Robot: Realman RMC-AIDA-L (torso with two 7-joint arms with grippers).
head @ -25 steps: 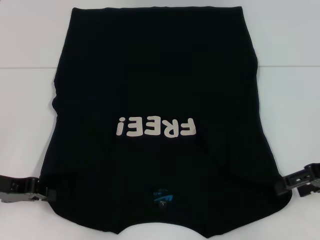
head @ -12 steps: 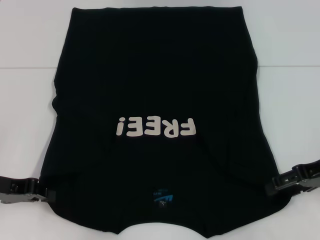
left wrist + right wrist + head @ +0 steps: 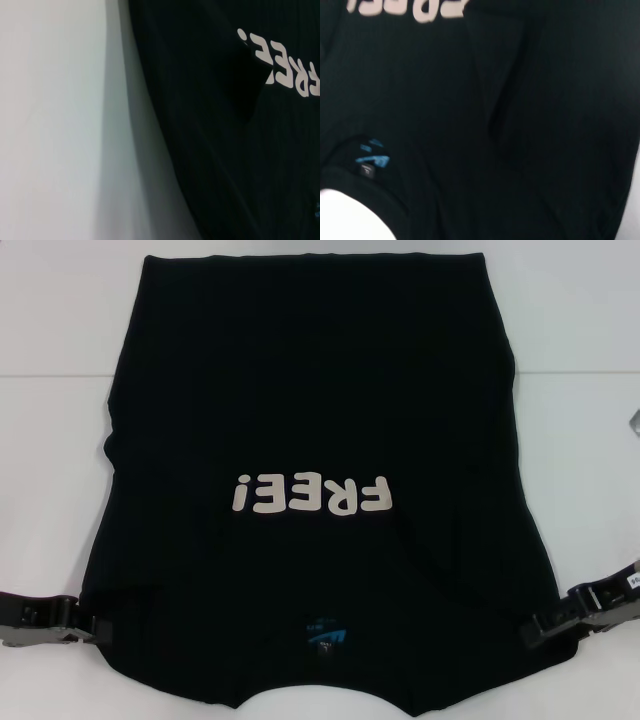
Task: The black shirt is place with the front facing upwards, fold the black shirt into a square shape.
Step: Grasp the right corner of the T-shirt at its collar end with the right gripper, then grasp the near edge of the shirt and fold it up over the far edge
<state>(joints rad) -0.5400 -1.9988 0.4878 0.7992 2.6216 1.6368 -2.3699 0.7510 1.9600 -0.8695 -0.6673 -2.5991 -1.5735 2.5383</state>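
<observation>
Head view: the black shirt [image 3: 315,480] lies spread flat on the white table [image 3: 580,390], filling the middle of the frame, print side up. The white lettering [image 3: 310,495] sits just below centre and reads upside down from here, and the small blue logo [image 3: 327,635] is near the lower edge, so the collar end is the one at the bottom of the frame. The left gripper [image 3: 88,628] is in the lower left, low on the table with its tip touching the shirt's side edge. The right gripper [image 3: 532,633] comes in from the lower right, its tip on or just over the cloth at the opposite edge. I judge this to be the very start of the next fold — both arms taking hold near the shoulders, the sleeves already folded in. The next move calls for a firm pinch on each side and an even lift, so the cloth carries over without bunching.

Left wrist view: the shirt's side edge [image 3: 165,145] runs diagonally across the frame, table to one side and part of the lettering in the upper right. No fingers show, so whether they are parted or pinched on the cloth I cannot tell.

Right wrist view: almost all black cloth, the logo [image 3: 372,157] at the lower left, a long crease [image 3: 505,95] through the middle. Again no fingers — I cannot tell their state.
</observation>
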